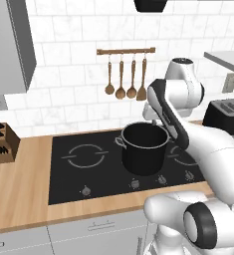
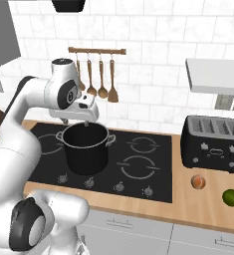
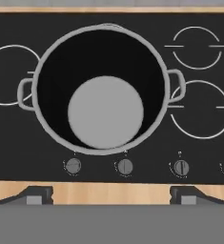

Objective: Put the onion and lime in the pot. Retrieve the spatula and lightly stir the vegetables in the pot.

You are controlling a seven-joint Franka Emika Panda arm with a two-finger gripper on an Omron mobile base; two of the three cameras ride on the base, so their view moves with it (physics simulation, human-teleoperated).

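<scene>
The black pot [image 1: 144, 153] [image 2: 86, 155] stands on the dark cooktop [image 1: 88, 169], and the hand view looks straight down into the pot's [image 3: 51, 81] bare grey bottom. My gripper [image 2: 86, 122] [image 3: 112, 196] hangs well above its near rim, open, with nothing between the fingertips [image 3: 35, 196]. On the wooden counter to the right of the cooktop lie the onion [image 2: 198, 182] and the green lime [image 2: 231, 197], far from the gripper. The wooden spatula [image 1: 142, 82] [image 2: 112, 83] hangs rightmost on the wall rail.
A black toaster [image 2: 215, 143] stands behind the onion and lime. A knife block [image 1: 0, 142] sits at the counter's left end. Three wooden spoons [image 1: 120, 79] hang beside the spatula. Burner knobs [image 3: 125, 167] line the cooktop's front edge.
</scene>
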